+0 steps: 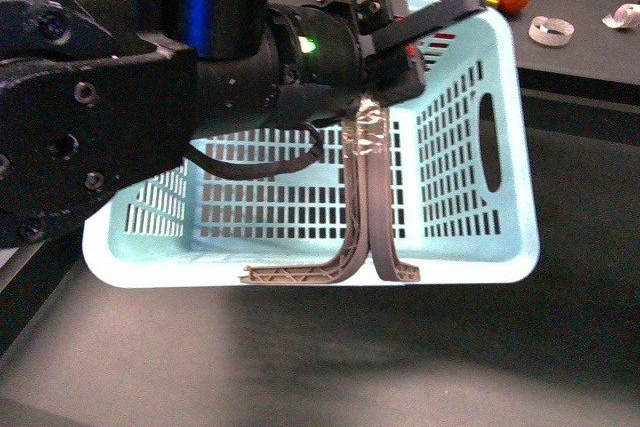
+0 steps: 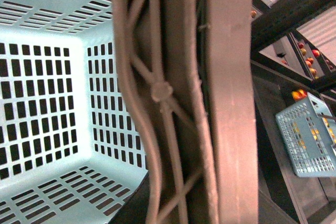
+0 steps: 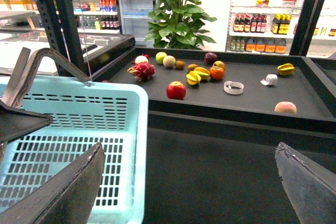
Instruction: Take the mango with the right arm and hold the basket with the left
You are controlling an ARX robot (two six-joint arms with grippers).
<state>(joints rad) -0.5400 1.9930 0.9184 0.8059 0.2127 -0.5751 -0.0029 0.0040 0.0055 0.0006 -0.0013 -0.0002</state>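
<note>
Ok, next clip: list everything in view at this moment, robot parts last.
baskets: two, light teal, one hanging tilted by taped grey handles
mango: one, yellow, mid-table beside orange fruit
red apple: one, red, table's near edge
dragon fruit: one, pink, table end nearest basket
peach: one, pinkish, near edge, alone
other fruit: about seven, mixed, table's back half
tape rolls: two, white, on table
table: one, black, ahead
plant: one, green, behind table
left gripper: one, black, shut on basket handles
right gripper: one, black, open, empty

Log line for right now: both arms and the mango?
left gripper: shut on basket handles, basket hanging tilted | right gripper: open, empty | mango: on fruit table, untouched | phase: pre-reach
</note>
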